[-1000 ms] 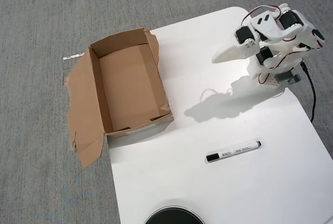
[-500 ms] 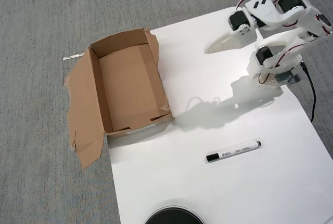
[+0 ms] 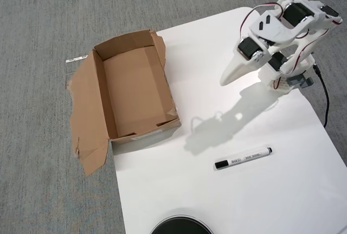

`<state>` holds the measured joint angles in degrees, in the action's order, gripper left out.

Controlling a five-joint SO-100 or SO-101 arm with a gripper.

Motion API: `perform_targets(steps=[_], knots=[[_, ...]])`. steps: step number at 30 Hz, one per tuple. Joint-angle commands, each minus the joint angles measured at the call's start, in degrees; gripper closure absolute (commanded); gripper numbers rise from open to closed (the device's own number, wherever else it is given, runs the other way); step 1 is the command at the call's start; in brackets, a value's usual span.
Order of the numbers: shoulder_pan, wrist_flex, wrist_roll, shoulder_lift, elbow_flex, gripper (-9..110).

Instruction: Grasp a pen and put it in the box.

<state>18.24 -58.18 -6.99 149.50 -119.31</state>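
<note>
Gripper (image 3: pixel 225 80) has swung around in the last second. 1 s back it pointed left from the base, half a second ago it was lifted higher up toward the far edge, and now it's dipped down and forward, tip aimed more toward the near side of the table (image 3: pixel 303 190). Its shadow has slid along too and now falls just above the pen.

Pen (image 3: pixel 243 158) hasn't budged across all 3 shots. It lies flat on the white tabletop, black cap at the left end in the overhead view, tilted slightly, well apart from the gripper and nowhere near contact.

Box (image 3: pixel 130 90) sits where it was, at the table's left edge with its torn flap hanging out over the carpet, open top, nothing inside.

Jaws: honestly can't tell. From above the fingers read as 1 white wedge, so whether they're spread or pressed together is a guess I won't make.

My read is the arm's just starting its reach toward the pen, so the task is basically at square 1. Next it needs to get over the barrel and come down across it, not along it.
</note>
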Motion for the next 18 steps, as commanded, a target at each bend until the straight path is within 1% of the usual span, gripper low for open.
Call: perform_targets(steps=[1,18], knots=[[4.3,0.1,0.1,-0.2,2.1,101],[22.0,0.1,-0.3,-0.1,1.3,101]])
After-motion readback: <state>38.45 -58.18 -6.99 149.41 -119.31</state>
